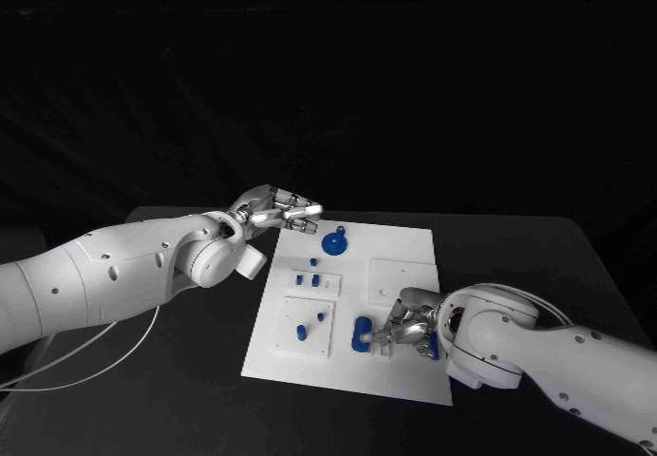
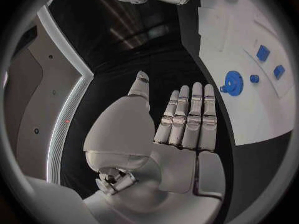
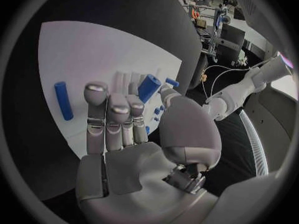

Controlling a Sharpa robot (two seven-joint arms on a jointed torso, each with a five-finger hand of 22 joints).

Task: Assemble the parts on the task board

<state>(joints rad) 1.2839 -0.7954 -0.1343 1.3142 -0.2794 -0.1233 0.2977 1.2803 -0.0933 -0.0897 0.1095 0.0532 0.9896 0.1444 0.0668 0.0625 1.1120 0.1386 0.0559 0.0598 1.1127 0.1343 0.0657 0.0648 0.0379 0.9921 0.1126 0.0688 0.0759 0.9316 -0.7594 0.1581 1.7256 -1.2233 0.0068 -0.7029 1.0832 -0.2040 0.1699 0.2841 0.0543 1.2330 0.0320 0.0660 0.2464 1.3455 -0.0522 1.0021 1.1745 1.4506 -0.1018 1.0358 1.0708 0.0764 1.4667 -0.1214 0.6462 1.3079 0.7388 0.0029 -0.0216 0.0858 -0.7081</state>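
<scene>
Right hand (image 1: 400,326) fingers rest beside a short blue plastic cylinder (image 3: 148,87), lying flat on the white rectangular task board (image 1: 397,380); left hand (image 2: 186,118) fingers straight, holding nothing.

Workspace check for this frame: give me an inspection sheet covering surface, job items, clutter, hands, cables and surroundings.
Surface: black table, dark and matte.
Job's things: white task board mid-table; blue gear at its far end; small blue parts standing mid-board; blue rod lying flat near the right hand.
Clutter: nothing seen.
Hands: left hand flat and empty, at the board's far left corner; right hand at the near end, a blue cylinder by its fingertips, grip unclear.
Cables: white cable under the left arm.
Surroundings: dark.
</scene>
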